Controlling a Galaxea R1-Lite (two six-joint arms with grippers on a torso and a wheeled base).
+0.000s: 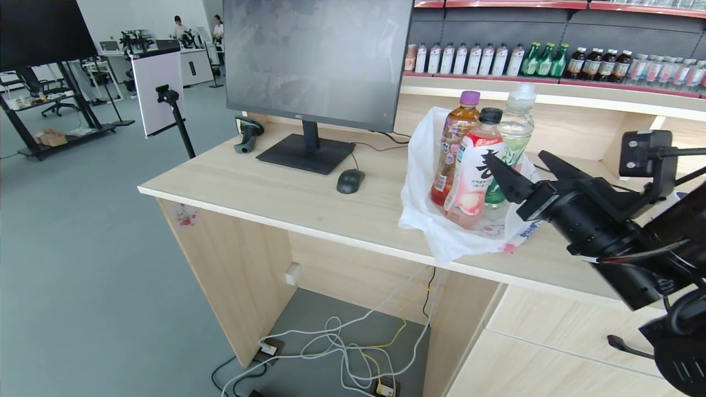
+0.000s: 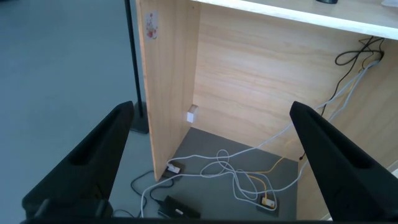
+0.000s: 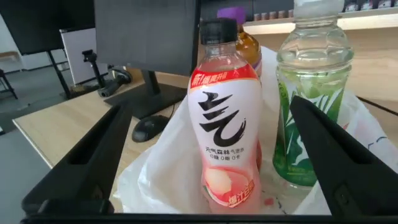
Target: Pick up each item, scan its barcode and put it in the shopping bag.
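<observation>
The right pincer [image 1: 514, 155] hangs over the light wooden counter [image 1: 265, 187]. Its two black fingers [image 3: 336, 162] are spread wide and have hold of nothing. The tips point at the white plastic shopping bag [image 1: 419, 182] and are just beside it.

The bag sits around the middle of the counter, close to the front edge. Its mouth is slack and open, and one fold droops over that edge. Three bottles stand inside it:
- The pink-labelled bottle with a black cap [image 1: 474, 176] is nearest the front edge and nearest the pincer. In the right wrist view it stands in line with the gap between the fingers.
- The amber bottle with a purple cap [image 1: 455, 143] stands behind the pink one, on the side toward the monitor.
- The clear bottle with a green label and white cap [image 1: 515, 132] stands just beside the pink one, nearer the back edge and the right end.

The left pincer [image 2: 211, 106] is low, below the level of the counter top. It is opened just as wide and is just as empty. It faces the counter's wooden side panel and the tangle of white, black and yellow cables [image 2: 230, 174] on the floor of the knee space.

A dark flat monitor [image 1: 320, 55] stands on its base toward the back edge, left of the bag. The black handheld barcode scanner [image 1: 248, 134] is near the far left corner, just beside the monitor's base. A black mouse [image 1: 350, 181] lies between the base and the bag, apart from both. Beyond the back edge runs a shelf of bottles [image 1: 551, 60] in a row.
</observation>
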